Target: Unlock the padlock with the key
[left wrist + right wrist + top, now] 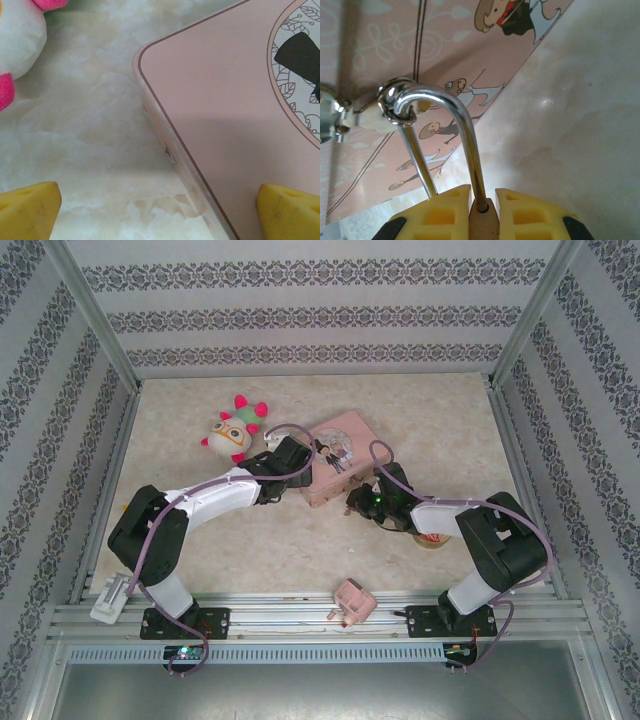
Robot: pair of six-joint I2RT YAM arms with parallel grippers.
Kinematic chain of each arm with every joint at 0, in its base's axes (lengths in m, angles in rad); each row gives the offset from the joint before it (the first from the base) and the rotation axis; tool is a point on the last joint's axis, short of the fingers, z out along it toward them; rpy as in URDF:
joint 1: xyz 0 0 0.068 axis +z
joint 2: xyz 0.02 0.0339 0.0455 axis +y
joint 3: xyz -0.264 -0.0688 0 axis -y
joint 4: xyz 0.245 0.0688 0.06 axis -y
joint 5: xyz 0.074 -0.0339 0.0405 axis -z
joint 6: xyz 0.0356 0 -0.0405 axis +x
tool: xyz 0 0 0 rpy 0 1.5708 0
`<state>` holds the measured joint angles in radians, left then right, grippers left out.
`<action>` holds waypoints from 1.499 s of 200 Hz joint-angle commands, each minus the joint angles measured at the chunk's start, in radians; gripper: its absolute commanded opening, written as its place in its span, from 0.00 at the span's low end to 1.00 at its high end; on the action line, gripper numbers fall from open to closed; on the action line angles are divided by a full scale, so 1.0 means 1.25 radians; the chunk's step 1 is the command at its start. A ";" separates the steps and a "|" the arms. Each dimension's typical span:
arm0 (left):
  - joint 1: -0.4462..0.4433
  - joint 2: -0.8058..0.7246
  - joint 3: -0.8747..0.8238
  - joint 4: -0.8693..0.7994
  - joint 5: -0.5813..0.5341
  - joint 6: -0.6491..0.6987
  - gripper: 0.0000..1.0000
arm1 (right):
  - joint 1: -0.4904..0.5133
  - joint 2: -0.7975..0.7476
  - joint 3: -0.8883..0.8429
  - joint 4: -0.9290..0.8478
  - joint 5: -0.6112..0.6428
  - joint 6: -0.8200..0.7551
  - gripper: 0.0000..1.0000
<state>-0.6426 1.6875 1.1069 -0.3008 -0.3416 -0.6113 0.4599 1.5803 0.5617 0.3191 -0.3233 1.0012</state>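
The right end effector [482, 196] pinches the tiny brass padlock [471, 150], its body mostly hidden, its silver loop hooked on the pink picture tin [380, 40]. The left end effector [160, 212] gapes wide beside that tin.

Pink tin [340, 462] printed with cartoon figures; cream marbled table [230, 560]; silver-shackled padlock [471, 150]; yellow finger pads [437, 215]; white-and-pink plush toy [233, 435].

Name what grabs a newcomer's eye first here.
The pink illustrated tin sits mid-table, with both arms at it. Close up, the padlock has its shiny shackle hooked through the tin's clasp and its body pinched in the right end effector. A colourful plush toy sits left of the tin.
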 commanded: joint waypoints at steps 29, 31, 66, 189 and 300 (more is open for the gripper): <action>-0.005 0.016 -0.031 -0.059 -0.027 0.002 0.99 | -0.026 0.003 -0.021 0.078 0.035 0.047 0.00; -0.005 0.016 -0.031 -0.059 -0.027 0.002 0.99 | -0.027 0.002 -0.021 0.079 0.036 0.048 0.00; -0.004 0.018 -0.031 -0.062 -0.030 0.002 0.99 | -0.033 -0.015 -0.028 0.090 0.045 0.054 0.00; -0.003 0.015 -0.031 -0.067 -0.032 0.002 0.99 | -0.066 -0.010 -0.037 0.116 0.034 0.052 0.00; -0.003 0.009 -0.035 -0.067 -0.029 0.000 0.99 | -0.076 0.018 -0.033 0.164 0.046 0.099 0.00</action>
<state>-0.6472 1.6878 1.1034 -0.2874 -0.3420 -0.6113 0.4049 1.5940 0.5209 0.4751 -0.3573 1.0809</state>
